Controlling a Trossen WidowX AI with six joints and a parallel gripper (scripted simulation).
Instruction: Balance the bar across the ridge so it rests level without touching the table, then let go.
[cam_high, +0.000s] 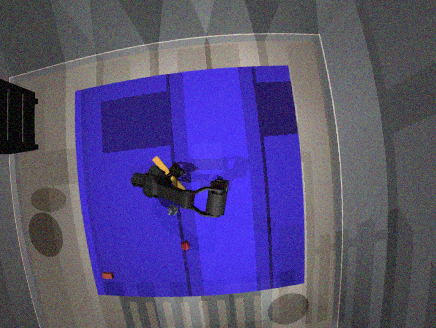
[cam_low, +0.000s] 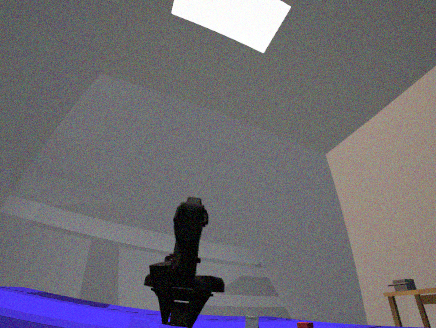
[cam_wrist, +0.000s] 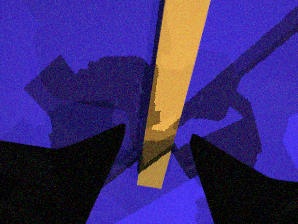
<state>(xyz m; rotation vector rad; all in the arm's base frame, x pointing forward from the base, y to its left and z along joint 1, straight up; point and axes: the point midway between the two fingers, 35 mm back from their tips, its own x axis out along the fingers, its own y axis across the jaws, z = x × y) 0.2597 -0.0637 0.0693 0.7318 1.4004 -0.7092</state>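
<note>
The orange-yellow bar (cam_high: 160, 164) (cam_wrist: 182, 50) lies on the blue table top, partly under the arm in the top view. My gripper (cam_low: 177, 324) (cam_wrist: 158, 133) points down and is open. In the wrist view its fingers stand on either side of the bar, nearer its lower end, with gaps to both sides. A small grey piece (cam_high: 173, 210) (cam_low: 251, 321), which looks like the ridge, stands beside the arm; its top shape is too small to make out. It does not show in the wrist view.
A red block (cam_high: 185, 245) (cam_low: 305, 325) stands on the blue table top (cam_high: 225, 260), beyond the grey piece. An orange-red block (cam_high: 107, 275) lies near the table's lower left corner in the top view. Dark shadows of the arm cross the table.
</note>
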